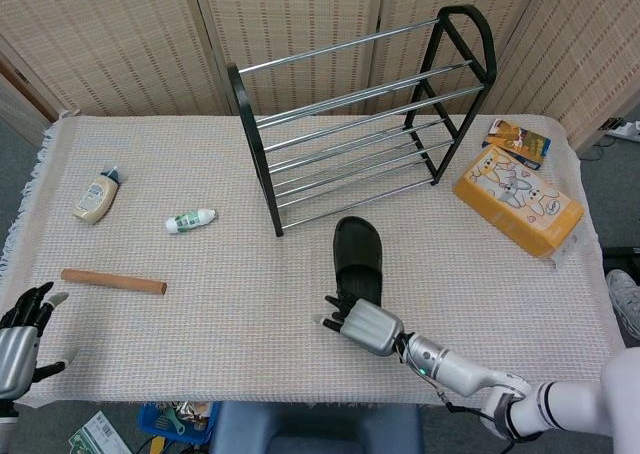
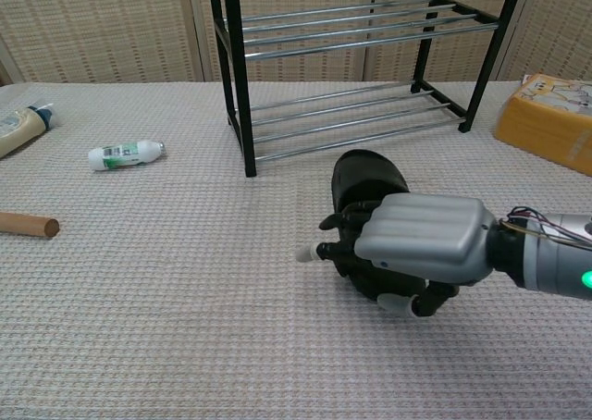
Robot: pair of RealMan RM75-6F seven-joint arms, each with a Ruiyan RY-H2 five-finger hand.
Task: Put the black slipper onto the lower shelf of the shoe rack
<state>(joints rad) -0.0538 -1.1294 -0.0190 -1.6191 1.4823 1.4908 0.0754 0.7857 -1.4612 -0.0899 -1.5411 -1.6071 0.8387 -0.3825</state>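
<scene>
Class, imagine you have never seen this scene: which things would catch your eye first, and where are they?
The tall shoe rack at the table's far middle stands out first. Just in front of it lies the black slipper, with the silver right hand at its near end. A yellow box sits to the right.

Bright, even indoor light, soft faint shadows, glints on the shoe rack bars, both views sharp throughout
</scene>
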